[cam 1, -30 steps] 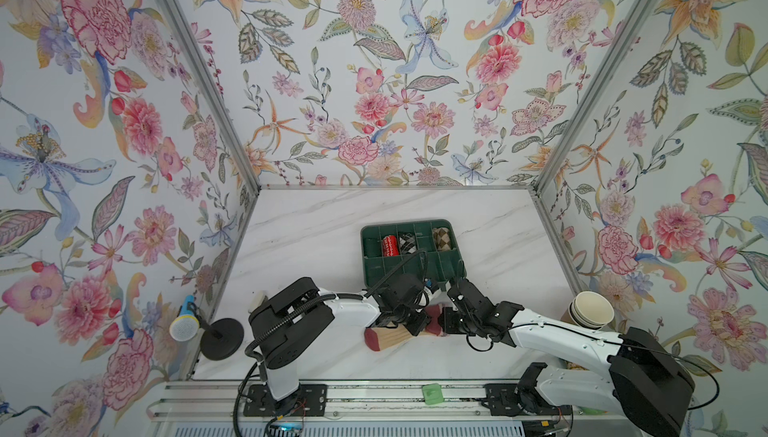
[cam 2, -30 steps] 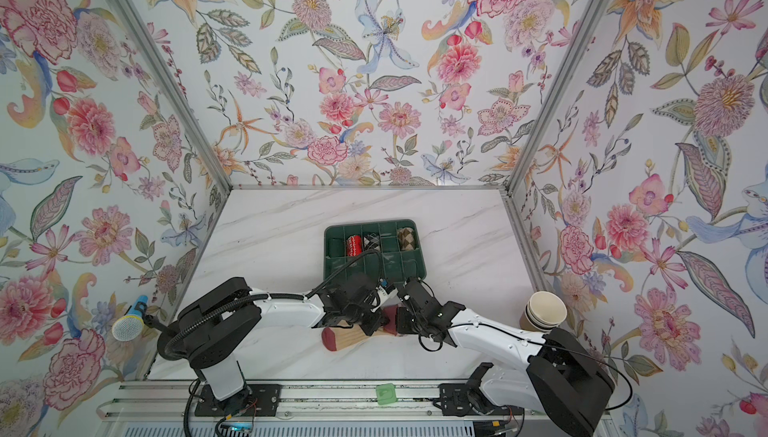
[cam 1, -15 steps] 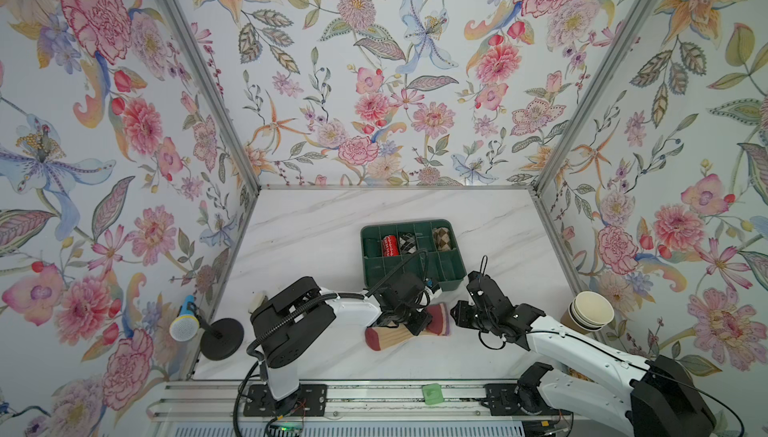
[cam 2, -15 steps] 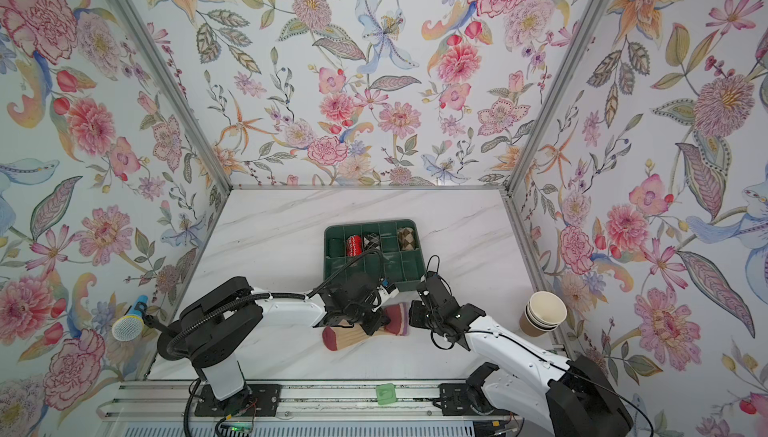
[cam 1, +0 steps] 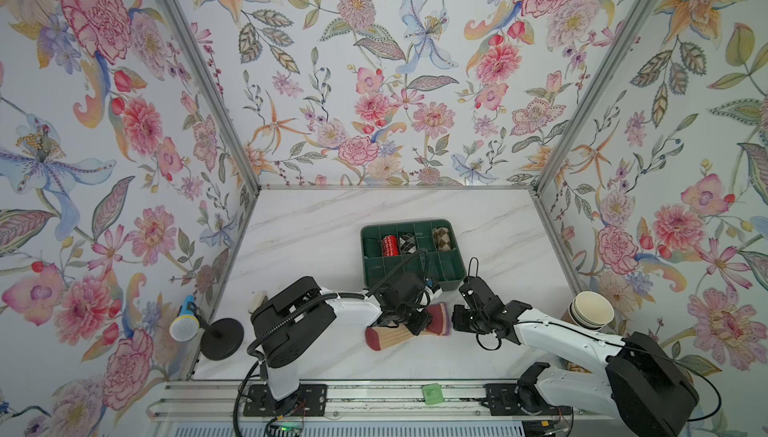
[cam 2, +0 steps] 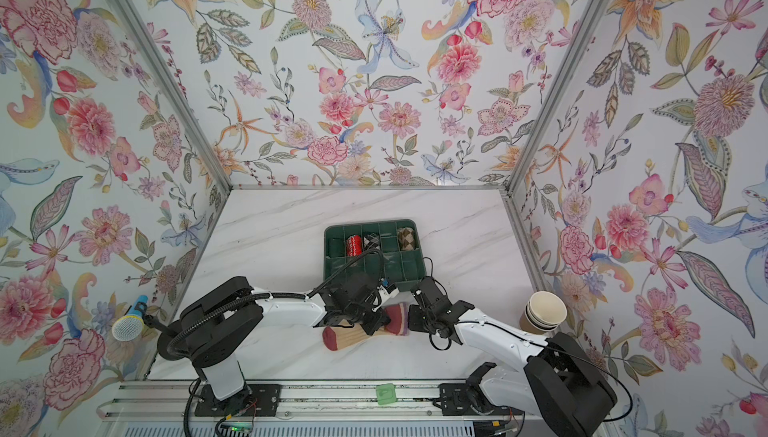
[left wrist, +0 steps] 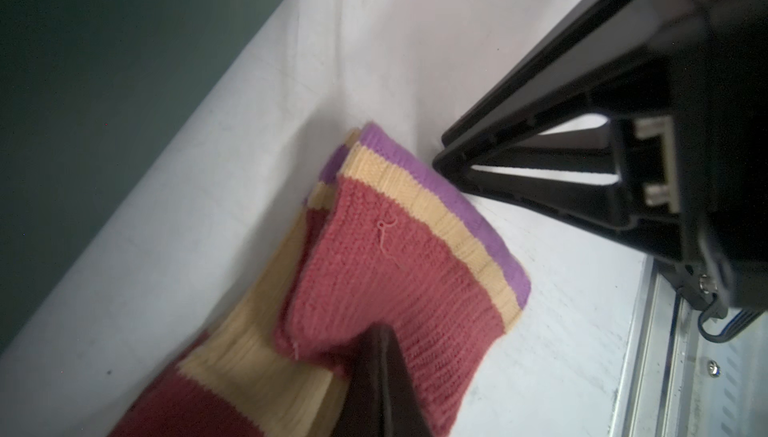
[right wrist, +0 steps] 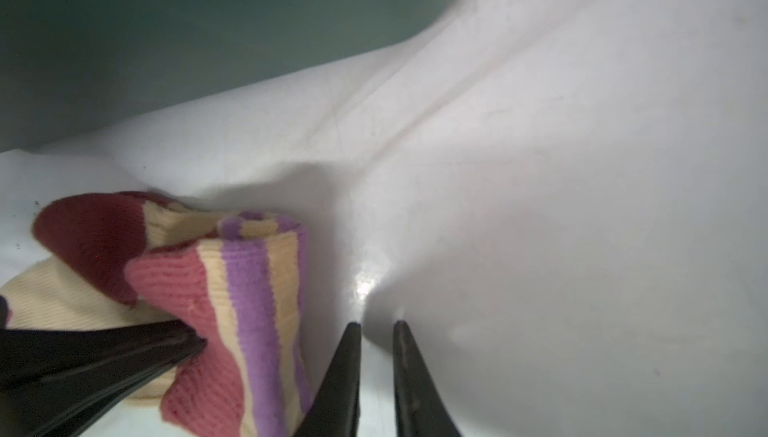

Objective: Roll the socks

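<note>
Left tool (cam 1: 415, 324) pinches the sock (cam 1: 390, 337) lying crosswise; our right tool (cam 1: 456, 322), slightly spread, empty, sits just right of it.

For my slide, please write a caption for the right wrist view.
Left gripper pinches the sock on the table; right gripper, slightly open and empty, stands beside it.

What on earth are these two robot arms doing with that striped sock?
They are rolling up socks. The left claw is shut on a fold of the striped sock, which lies partly folded on the marble table, just in front of the green tray. The right claw sits beside the sock's purple-striped end, slightly open and holding nothing. The tray's back row already holds rolled socks.
</note>
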Tool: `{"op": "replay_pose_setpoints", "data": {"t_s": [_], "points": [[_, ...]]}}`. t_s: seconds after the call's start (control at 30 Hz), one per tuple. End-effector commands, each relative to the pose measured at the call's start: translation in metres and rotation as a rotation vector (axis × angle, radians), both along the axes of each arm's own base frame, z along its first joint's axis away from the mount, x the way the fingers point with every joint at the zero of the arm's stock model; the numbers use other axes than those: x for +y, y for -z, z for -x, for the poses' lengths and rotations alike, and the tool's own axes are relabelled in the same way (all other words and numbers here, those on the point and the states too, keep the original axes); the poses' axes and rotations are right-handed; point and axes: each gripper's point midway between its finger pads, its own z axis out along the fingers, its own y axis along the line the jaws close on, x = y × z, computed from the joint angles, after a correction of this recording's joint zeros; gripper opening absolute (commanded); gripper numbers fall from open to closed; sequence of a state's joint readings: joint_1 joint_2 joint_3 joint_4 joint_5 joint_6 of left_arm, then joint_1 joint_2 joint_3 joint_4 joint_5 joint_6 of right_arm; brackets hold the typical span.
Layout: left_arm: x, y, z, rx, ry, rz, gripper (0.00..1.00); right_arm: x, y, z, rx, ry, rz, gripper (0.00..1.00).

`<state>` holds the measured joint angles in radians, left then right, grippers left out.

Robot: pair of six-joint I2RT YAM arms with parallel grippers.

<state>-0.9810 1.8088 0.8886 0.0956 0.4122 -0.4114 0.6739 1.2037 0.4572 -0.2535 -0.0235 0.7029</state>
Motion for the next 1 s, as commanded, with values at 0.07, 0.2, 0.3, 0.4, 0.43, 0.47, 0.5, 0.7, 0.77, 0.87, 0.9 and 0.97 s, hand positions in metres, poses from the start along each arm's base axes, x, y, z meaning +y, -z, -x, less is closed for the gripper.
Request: {"op": "replay_pose_setpoints", "data": {"t_s": [0.07,0.2,0.3,0.4,0.43,0.47,0.5,0.7,0.77,0.87,0.9,0.97], "points": [[0.029,0.039,0.012,0.071,-0.01,-0.158,0.0,0.011,0.004,0.003,0.017,-0.048,-0.025,0.16],[0.029,0.039,0.012,0.072,-0.01,-0.159,0.0,0.016,0.006,0.003,0.026,-0.062,-0.046,0.16],[0.03,0.04,0.012,0.073,-0.009,-0.16,0.0,0.019,0.003,0.003,0.021,-0.068,-0.065,0.16],[0.032,0.041,0.012,0.076,-0.009,-0.165,0.0,0.023,-0.002,0.004,0.008,-0.074,-0.103,0.16],[0.032,0.041,0.012,0.076,-0.011,-0.167,0.0,0.025,-0.005,0.003,0.0,-0.076,-0.118,0.16],[0.032,0.041,0.011,0.075,-0.012,-0.166,0.0,0.026,-0.007,0.003,-0.005,-0.078,-0.131,0.16],[0.032,0.041,0.012,0.076,-0.01,-0.166,0.0,0.028,-0.011,0.002,-0.014,-0.082,-0.144,0.16],[0.033,0.041,0.011,0.075,-0.011,-0.167,0.0,0.033,-0.022,0.001,-0.04,-0.089,-0.184,0.16],[0.033,0.041,0.011,0.076,-0.009,-0.168,0.0,0.035,-0.023,0.001,-0.039,-0.093,-0.197,0.16],[0.033,0.041,0.011,0.076,-0.01,-0.169,0.0,0.039,-0.023,0.002,-0.035,-0.1,-0.217,0.15],[0.034,0.042,0.011,0.076,-0.011,-0.17,0.0,0.04,-0.023,0.002,-0.032,-0.103,-0.222,0.15],[0.034,0.042,0.011,0.077,-0.01,-0.17,0.0,0.042,-0.023,0.003,-0.03,-0.107,-0.232,0.15]]}}
